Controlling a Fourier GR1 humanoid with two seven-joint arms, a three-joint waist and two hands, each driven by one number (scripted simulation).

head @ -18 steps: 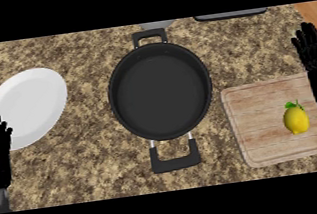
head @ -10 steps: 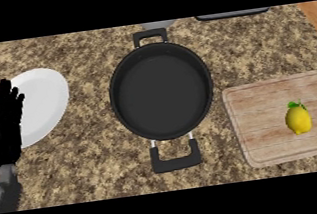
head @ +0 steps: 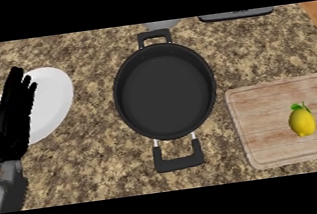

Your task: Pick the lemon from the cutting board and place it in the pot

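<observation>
One yellow lemon [head: 302, 121] lies on the one light wooden cutting board [head: 266, 110], at the right of the speckled stone desk [head: 93, 155]. One black left hand [head: 11, 123] shows at the left, fingers straight, holding nothing, partly over one white oval plate [head: 52, 97]. One black oval pot [head: 164, 90] stands in the middle, just beside the board

I'm looking down on a speckled stone counter [head: 258, 50]. A black pot [head: 165, 98] is sitting at its middle, a white plate [head: 52, 97] is lying toward the left edge, and a wooden cutting board [head: 267, 115] is resting at the right.
</observation>
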